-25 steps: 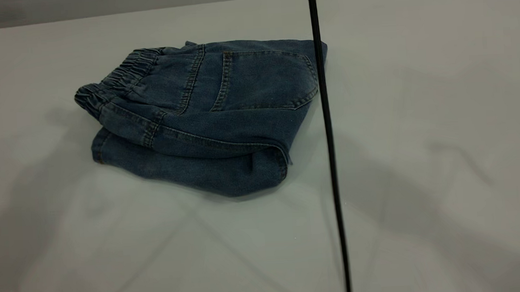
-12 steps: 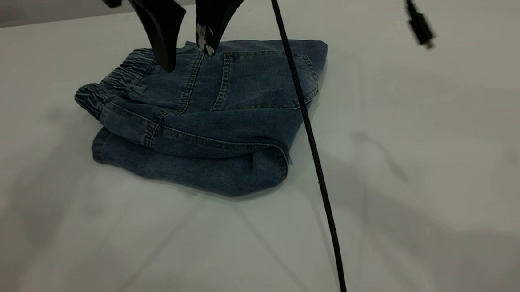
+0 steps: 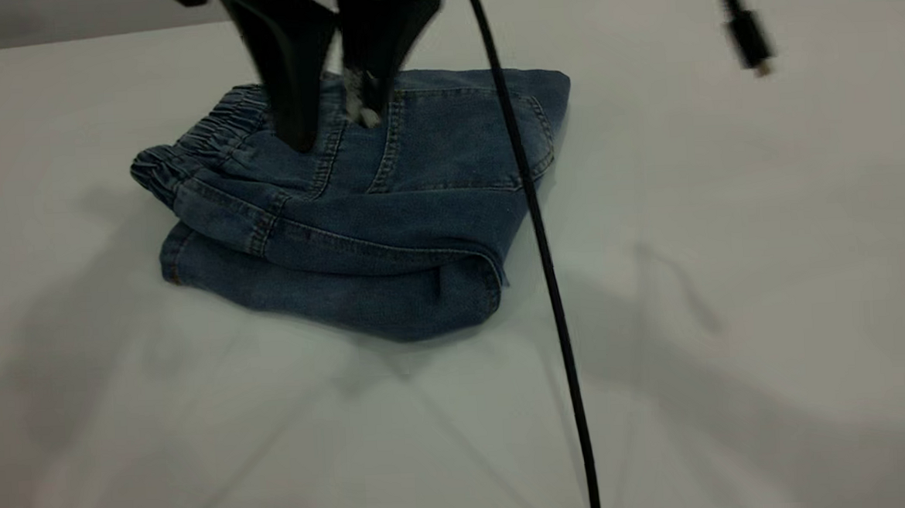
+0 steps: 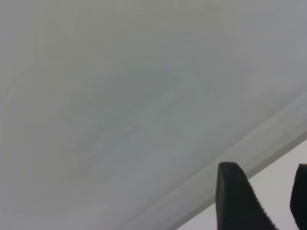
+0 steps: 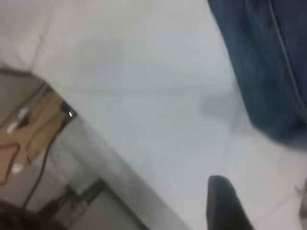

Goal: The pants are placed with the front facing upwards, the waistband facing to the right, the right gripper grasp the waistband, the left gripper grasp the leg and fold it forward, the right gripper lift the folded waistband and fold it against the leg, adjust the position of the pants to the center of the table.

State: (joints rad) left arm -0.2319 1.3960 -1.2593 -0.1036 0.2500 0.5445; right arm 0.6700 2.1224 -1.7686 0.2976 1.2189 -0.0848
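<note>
Exterior view: short blue denim pants (image 3: 357, 212) with tan stitching lie folded into a thick bundle on the plain white-grey table (image 3: 773, 307), towards the far left of what shows. The gathered elastic waistband (image 3: 198, 136) is at the bundle's left edge, a patch back pocket (image 3: 462, 137) faces up, and the rounded fold runs along the near side. A black gripper hangs over the top layer just beside the waistband, its fingers apart and their tips well above the cloth. I take it for the right gripper (image 3: 334, 132), since only that arm's wrist camera sees denim. A black cable (image 3: 537, 242) hangs in front of the pants and a dark plug (image 3: 749, 37) dangles well to the right.

Denim like this should be soft but fairly weighty, with some stiffness at the seams. The stacked layers may slide apart if dragged by the top one only, so a pinch through the thick waistband edge or the whole fold looks safest.

Left wrist view: the left gripper (image 4: 271, 201) is over bare table near its edge, fingers spread, well away from the pants.

Right wrist view: blurred denim fills one corner, and the dark fingers (image 5: 223, 206) stand apart over pale table
</note>
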